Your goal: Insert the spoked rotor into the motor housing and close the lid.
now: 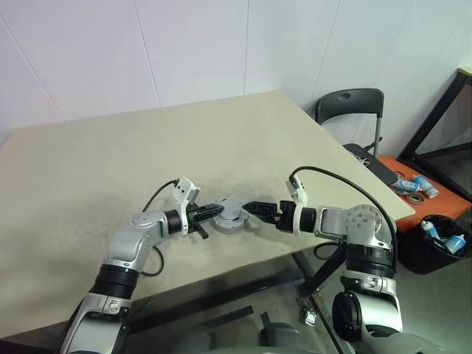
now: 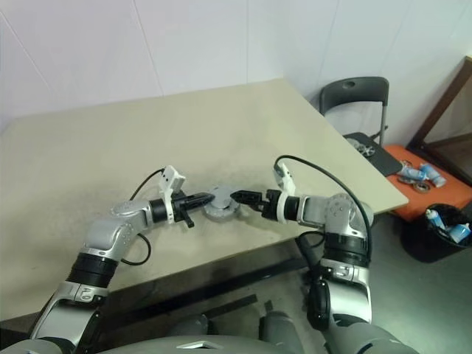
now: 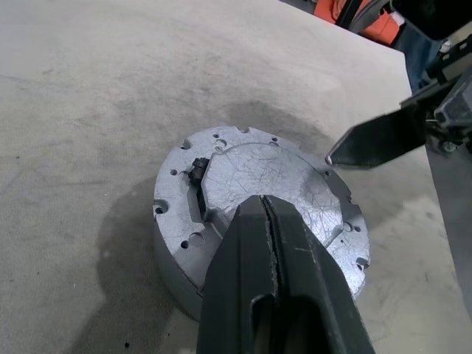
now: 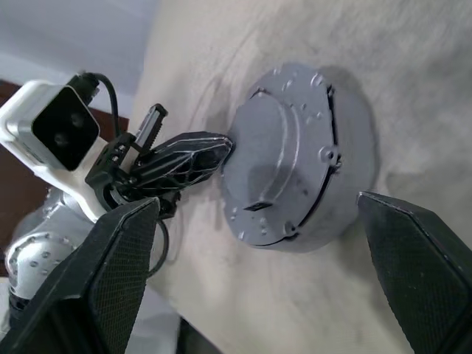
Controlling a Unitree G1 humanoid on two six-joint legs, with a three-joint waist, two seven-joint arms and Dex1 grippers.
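Your left gripper (image 3: 270, 210), black fingers pressed together, rests on the motor housing's (image 3: 254, 193) scratched round silver lid on the beige table (image 1: 110, 169); your right gripper (image 4: 258, 243) gapes beside it.

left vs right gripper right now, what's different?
Left gripper: fingers shut, tips over the housing's lidded top. Right gripper: fingers spread wide, just to the right of the housing, holding nothing. Left comes in from the robot's left, right from its right. Both point at the housing from close by.

Motor housing (image 1: 231, 214) on table (image 1: 110, 162), left hand (image 1: 211, 211) apparently touching its left edge, right hand (image 1: 251, 207) just right
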